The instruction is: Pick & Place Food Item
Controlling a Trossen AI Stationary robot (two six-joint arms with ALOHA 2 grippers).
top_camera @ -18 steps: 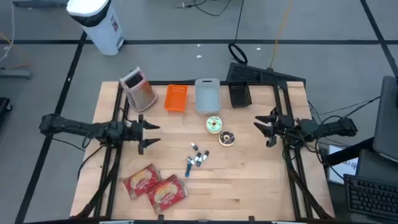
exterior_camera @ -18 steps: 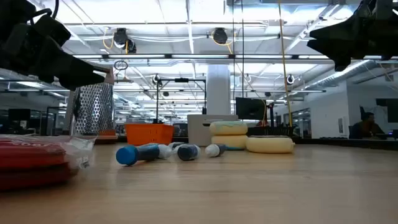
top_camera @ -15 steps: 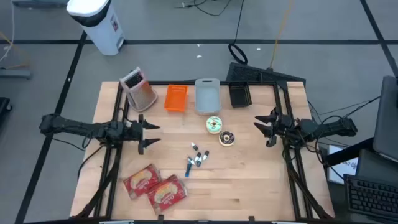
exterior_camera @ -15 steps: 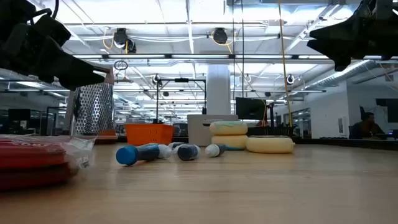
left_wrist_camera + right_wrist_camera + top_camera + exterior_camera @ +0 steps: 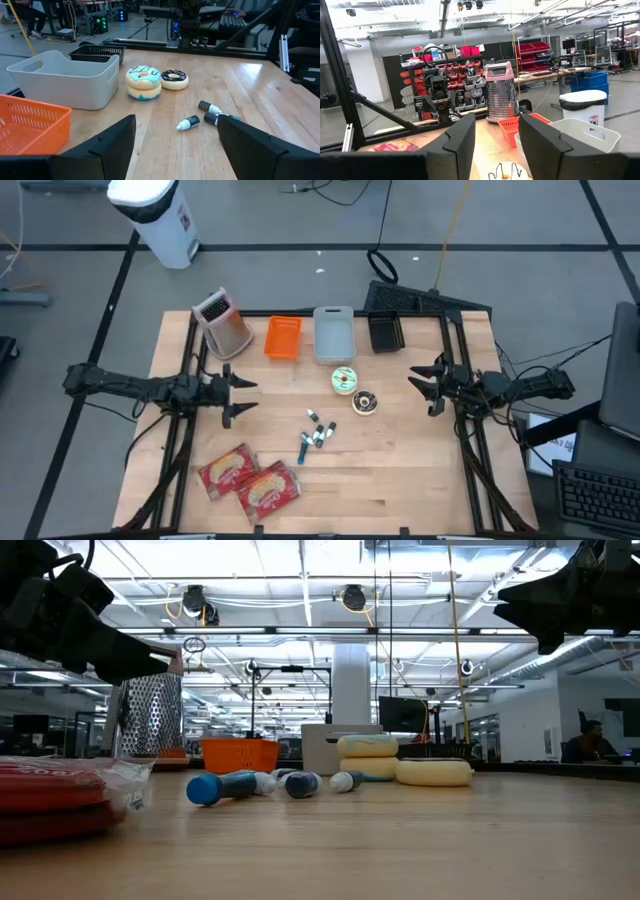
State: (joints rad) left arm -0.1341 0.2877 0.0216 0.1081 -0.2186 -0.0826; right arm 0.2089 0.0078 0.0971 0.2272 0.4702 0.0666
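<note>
Three doughnuts lie flat on the wooden table's middle: one with pale blue icing (image 5: 344,380) (image 5: 144,80) stacked on another, and one with chocolate icing (image 5: 365,403) (image 5: 174,79) beside them. Two red snack packets (image 5: 250,478) (image 5: 55,798) lie overlapping near the front left. My left gripper (image 5: 243,395) (image 5: 176,135) hovers open above the table's left side, pointing level toward the doughnuts. On the right side my right gripper (image 5: 420,392) (image 5: 497,122) hovers open, pointing level toward the left. Neither has anything between its fingers.
Several small dropper bottles (image 5: 315,435) (image 5: 200,116) lie between the doughnuts and the packets. Along the far edge stand a metal grater (image 5: 225,323), an orange basket (image 5: 283,338), a grey bin (image 5: 333,333) and a black basket (image 5: 385,332). A white waste bin (image 5: 160,215) stands beyond the table.
</note>
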